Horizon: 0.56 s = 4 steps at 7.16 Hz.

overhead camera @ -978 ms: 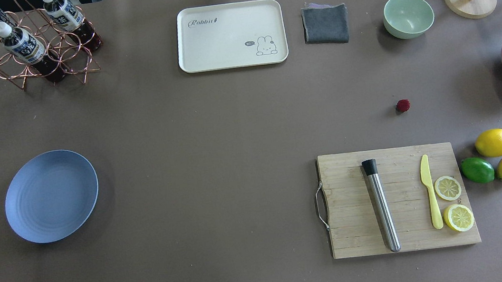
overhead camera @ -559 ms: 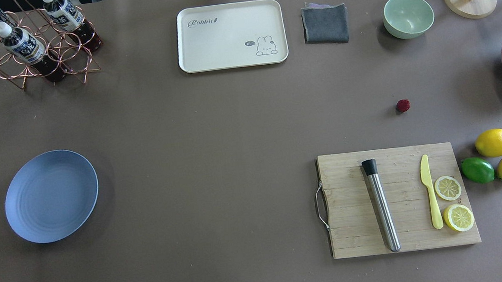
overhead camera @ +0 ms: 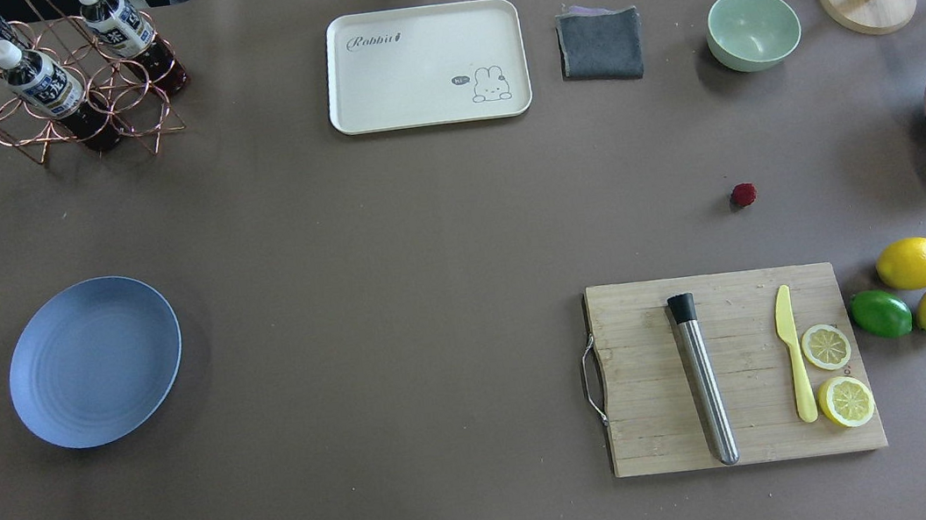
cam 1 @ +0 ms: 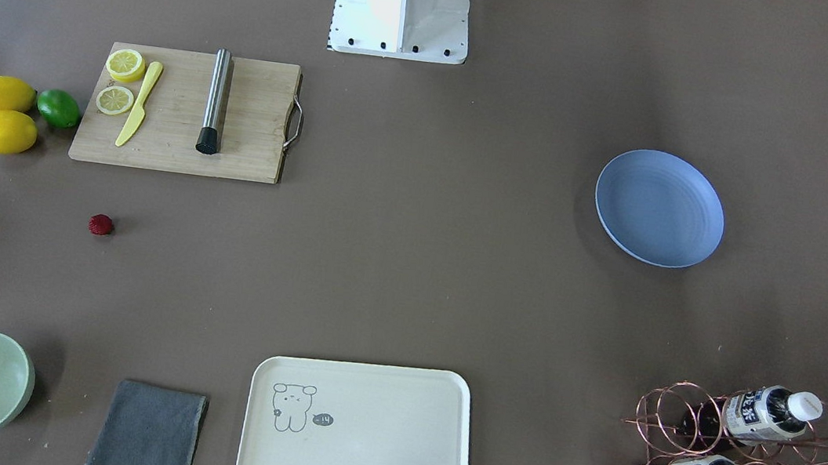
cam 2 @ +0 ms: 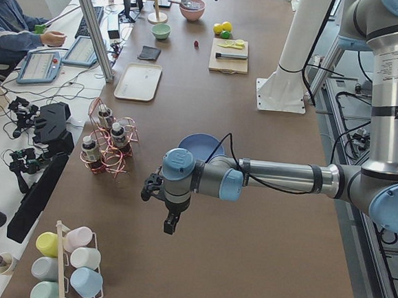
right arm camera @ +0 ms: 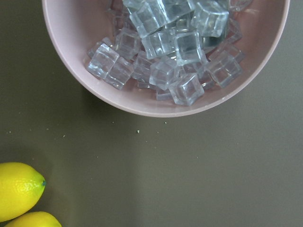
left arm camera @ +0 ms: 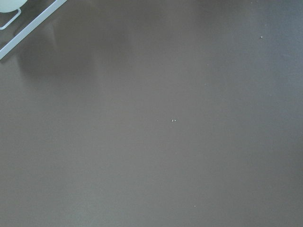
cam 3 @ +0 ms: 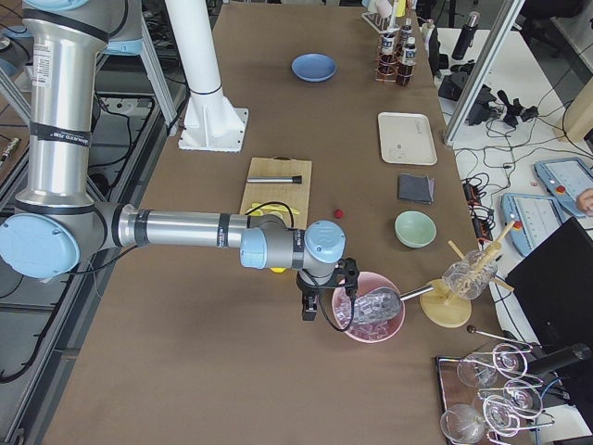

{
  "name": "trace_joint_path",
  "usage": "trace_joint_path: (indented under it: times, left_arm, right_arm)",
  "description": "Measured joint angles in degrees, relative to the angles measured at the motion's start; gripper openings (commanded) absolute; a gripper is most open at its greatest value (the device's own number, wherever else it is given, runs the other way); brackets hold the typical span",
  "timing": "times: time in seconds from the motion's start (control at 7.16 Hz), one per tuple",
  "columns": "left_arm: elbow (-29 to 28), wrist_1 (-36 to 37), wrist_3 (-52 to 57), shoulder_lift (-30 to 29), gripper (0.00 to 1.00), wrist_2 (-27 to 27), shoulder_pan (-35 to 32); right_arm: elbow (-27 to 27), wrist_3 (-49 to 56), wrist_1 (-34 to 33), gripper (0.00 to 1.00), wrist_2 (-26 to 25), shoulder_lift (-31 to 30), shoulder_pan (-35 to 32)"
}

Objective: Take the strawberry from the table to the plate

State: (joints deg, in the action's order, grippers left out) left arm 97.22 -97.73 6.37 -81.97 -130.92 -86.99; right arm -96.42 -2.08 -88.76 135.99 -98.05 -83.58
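While the strawberry (overhead camera: pixel 743 195) is lying on the bare table (overhead camera: pixel 425 238), just past the far edge of the wooden cutting board (overhead camera: pixel 653 440), it is being kept well apart from the blue-grey plate (overhead camera: pixel 95 362), which is sitting across the table on the robot's left side. The left gripper (cam 2: pixel 169 226) is being held pointing down over open tabletop at the table's left end, with the plate just behind it in the side view. It is being shown only from the side, so whether its jaws are apart or together cannot be told. The right gripper (cam 3: pixel 310 309) is being held pointing down beside a pink bowl (right arm camera: pixel 66 47) filled with ice cubes (right arm camera: pixel 182 45), with two lemons (right arm camera: pixel 19 189) close by. Its jaws cannot be judged from the side view either. Mostly brown tabletop is being shown by the left wrist camera.
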Motion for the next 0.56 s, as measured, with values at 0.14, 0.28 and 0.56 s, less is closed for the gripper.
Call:
trace_joint_path:
  times: [0.14, 0.28, 0.56]
  left_arm:
    - [0.48, 0.03, -0.06, -0.23, 0.98, 0.28, -0.01]
    - [0.79, 0.03, -0.17, -0.54, 0.98, 0.36, -0.04]
    - [2.08, -2.4, 0.02, -0.49, 0.98, 0.01, -1.18]
  right_arm:
    - [0.01, -0.07, -0.01, 1.0, 0.22, -0.04, 0.0]
    - [0.04, -0.12, -0.01, 1.0, 0.34, -0.07, 0.0]
    - [0.14, -0.19, -0.05, 1.0, 0.33, -0.04, 0.0]
